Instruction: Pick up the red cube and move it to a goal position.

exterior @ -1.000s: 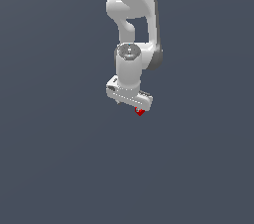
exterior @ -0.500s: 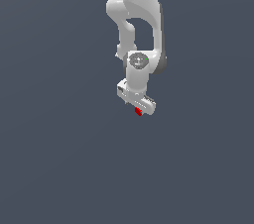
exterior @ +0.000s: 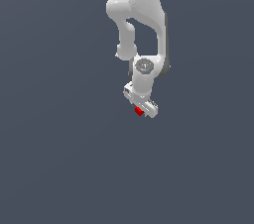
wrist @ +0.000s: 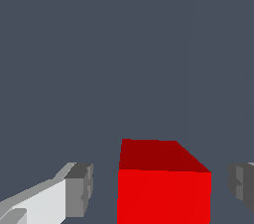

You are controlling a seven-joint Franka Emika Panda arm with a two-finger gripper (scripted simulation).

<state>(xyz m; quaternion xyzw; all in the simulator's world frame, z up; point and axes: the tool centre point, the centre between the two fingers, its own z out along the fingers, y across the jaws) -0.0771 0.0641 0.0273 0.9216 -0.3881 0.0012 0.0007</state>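
Your white arm (exterior: 141, 15) hangs down from the top of the exterior view, wrist pointing downward. The pincer (exterior: 141, 108) sits at its lower end, and the red cube (exterior: 139, 111) shows as a small bright patch just beneath the pincer body, toward the exterior view's left end of it.

In the wrist view you see the red cube (wrist: 163, 188) sitting between the two fingers (wrist: 79, 188). There is a clear gap of grey background on either side of it: neither fingertip touches a cube face. So the pincer stands open, wider than the cube, and has hold of nothing.

The cube's top face reads bright red, its side face darker red. It sits somewhat nearer the darker finger at the frame edge than the light-grey one.

The plain grey tabletop (exterior: 59, 158) lies all around.
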